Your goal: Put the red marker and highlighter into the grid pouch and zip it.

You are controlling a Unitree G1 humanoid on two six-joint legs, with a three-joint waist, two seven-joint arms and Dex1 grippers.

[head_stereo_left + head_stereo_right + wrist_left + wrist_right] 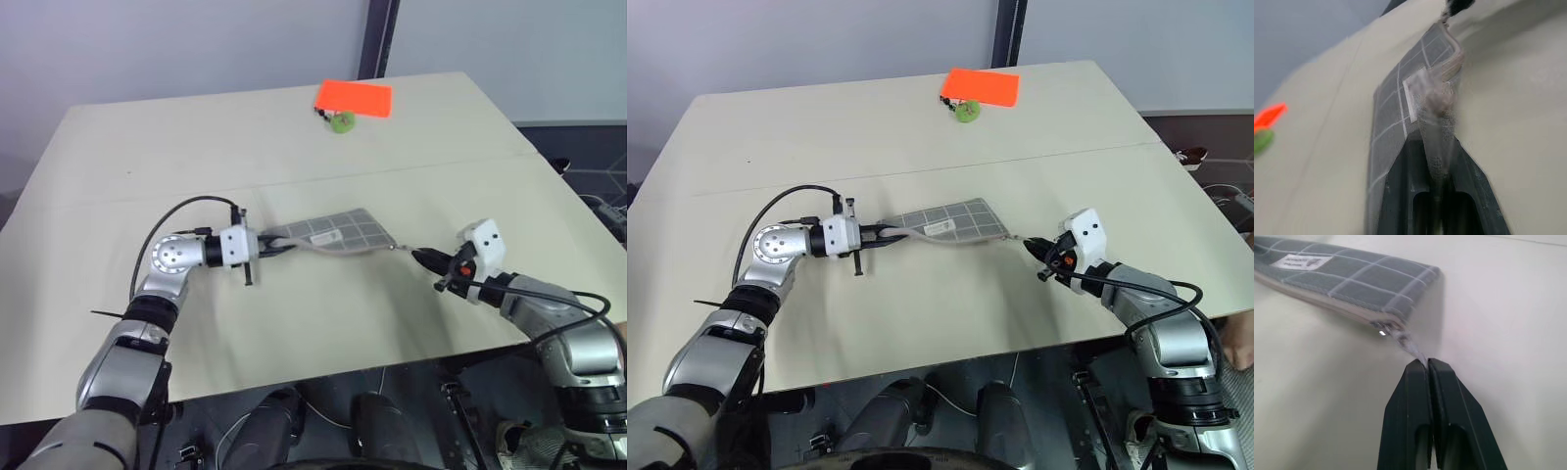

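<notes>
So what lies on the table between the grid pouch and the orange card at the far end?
Nothing: in the left eye view the table is bare from the grid pouch up to the orange card; a small green object sits against the card.

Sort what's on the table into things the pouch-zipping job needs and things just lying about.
Part of the job:
grid pouch
zipper pull tab, pinched by the right gripper
left gripper, clamping the pouch's other end

Lying about:
orange-red card
small green round object
</notes>
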